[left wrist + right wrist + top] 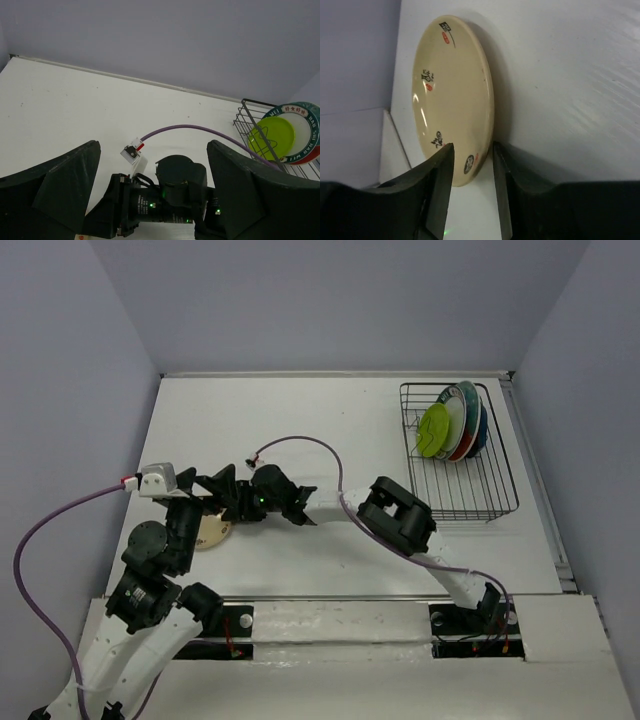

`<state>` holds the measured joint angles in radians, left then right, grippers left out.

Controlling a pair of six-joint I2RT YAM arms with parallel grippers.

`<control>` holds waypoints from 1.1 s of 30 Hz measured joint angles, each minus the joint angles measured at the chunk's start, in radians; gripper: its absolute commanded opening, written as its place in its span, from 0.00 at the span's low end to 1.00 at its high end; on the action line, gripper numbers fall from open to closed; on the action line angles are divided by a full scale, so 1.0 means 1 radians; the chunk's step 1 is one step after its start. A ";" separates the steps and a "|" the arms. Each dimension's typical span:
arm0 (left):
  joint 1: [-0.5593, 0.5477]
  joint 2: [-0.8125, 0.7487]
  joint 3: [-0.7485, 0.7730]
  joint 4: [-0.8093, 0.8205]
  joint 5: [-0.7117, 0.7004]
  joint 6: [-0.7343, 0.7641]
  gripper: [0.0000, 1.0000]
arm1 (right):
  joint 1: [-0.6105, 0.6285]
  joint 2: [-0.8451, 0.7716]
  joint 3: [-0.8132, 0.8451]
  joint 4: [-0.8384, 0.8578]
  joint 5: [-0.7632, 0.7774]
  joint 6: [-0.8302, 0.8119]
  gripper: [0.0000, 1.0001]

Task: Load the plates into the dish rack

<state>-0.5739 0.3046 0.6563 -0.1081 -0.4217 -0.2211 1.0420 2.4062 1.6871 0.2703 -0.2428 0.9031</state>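
Your right gripper (473, 146) straddles the rim of the small beige plate (452, 90) on the table (570, 75) beside the left arm, clamped or not I cannot tell; it looks light, stiff, glossy and chippable, so pinch well past the rim.

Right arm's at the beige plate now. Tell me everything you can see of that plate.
The beige plate is small, round and glossy, ceramic by its look, with dark brush characters and small red stamps spaced around its face. It is at the table's near left. The right gripper straddles its rim, a finger at each face; whether they pinch it, or whether it lies flat, cannot be told.
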 measured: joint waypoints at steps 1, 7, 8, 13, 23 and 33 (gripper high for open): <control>0.000 0.000 -0.002 0.000 0.002 0.000 0.99 | 0.000 0.014 0.003 0.018 -0.015 0.026 0.38; 0.000 -0.001 -0.004 0.000 0.007 0.002 0.99 | 0.000 0.050 0.016 0.063 -0.038 0.118 0.07; 0.000 -0.003 -0.005 0.000 0.007 0.002 0.99 | 0.000 0.050 0.016 0.061 -0.031 0.124 0.07; 0.000 -0.019 -0.005 0.000 0.017 0.003 0.99 | -0.011 -0.011 -0.074 0.051 0.040 0.079 0.07; 0.000 0.033 -0.006 0.006 0.148 0.003 0.99 | -0.213 -0.681 -0.321 -0.177 0.574 -0.447 0.07; 0.000 0.074 -0.006 -0.002 0.248 0.004 0.99 | -0.568 -0.903 -0.273 -0.380 1.077 -0.953 0.07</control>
<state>-0.5739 0.3786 0.6502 -0.1097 -0.1738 -0.2173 0.4736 1.5036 1.4143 -0.1101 0.8337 -0.0502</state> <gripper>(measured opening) 0.990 0.094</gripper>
